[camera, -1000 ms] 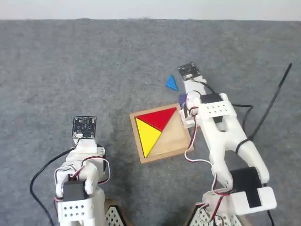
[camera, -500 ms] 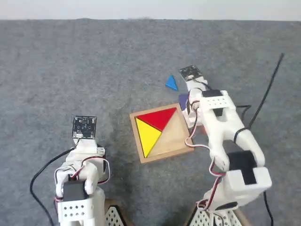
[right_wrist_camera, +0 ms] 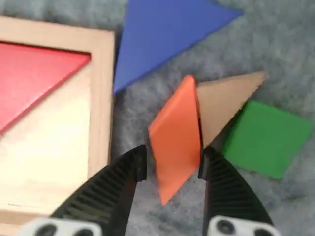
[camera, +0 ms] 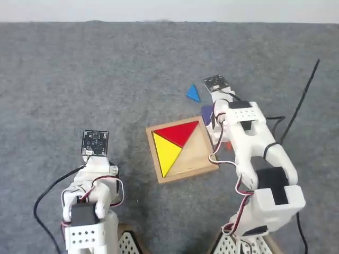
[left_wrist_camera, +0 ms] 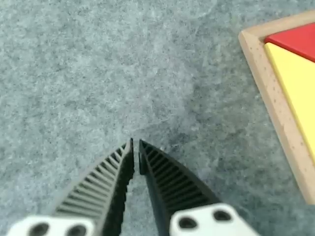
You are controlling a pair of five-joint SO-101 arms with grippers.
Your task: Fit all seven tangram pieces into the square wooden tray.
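Orange parallelogram lies on the grey surface, well in from its edges, just beside the tray rim. My right gripper straddles it, jaws wide; the left gripper is all but closed, empty. I judge the piece light, stiff and slick: pinch its long sides.

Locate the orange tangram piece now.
In the right wrist view, the orange piece lies straddled by the right end effector, just outside the tray, touching the tan piece.

White arms with black servos and cables
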